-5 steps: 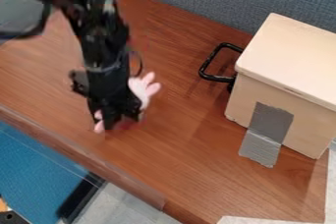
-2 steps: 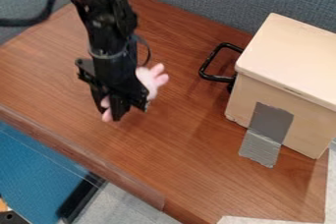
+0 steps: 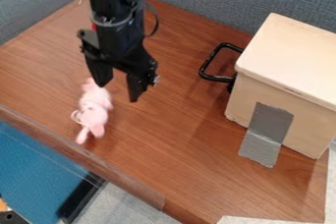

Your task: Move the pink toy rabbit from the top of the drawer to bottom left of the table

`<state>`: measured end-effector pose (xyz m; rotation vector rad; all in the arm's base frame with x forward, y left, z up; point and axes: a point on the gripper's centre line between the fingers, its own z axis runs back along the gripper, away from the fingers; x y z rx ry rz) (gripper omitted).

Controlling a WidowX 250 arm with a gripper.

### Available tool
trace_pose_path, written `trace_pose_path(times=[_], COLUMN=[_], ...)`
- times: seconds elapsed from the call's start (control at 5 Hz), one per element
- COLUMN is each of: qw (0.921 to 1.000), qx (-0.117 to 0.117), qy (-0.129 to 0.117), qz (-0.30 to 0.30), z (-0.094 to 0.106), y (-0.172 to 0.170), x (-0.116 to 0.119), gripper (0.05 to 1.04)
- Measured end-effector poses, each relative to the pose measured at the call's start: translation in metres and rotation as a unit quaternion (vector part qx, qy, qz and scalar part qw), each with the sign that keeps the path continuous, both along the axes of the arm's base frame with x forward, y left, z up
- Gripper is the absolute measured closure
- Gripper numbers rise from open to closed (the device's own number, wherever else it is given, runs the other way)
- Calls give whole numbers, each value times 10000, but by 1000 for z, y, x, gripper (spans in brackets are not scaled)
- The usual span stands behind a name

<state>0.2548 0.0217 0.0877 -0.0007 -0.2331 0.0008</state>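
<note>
The black arm [image 3: 118, 26] is hanging down from the top edge, its gripper [image 3: 119, 89] pointing at the table [image 3: 174, 139] with jaws standing apart. The pink rabbit [image 3: 93, 112] is lying just beside them, near the table's lower-left edge.

The black arm [image 3: 118, 26] comes in from the top edge, its gripper [image 3: 118, 92] pointing down (fingers [image 3: 136, 87] parted, a clear gap between).

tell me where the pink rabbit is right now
In the camera view, the pink toy rabbit lies on the table at the left, near its front edge, just below the open gripper.
</note>
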Motion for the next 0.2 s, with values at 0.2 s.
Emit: trace_pose_path(times=[0.2], qw=[10000], qx=[-42], qy=[48], qz=[-28], z=[0], y=[-2], x=[-1], gripper=[81])
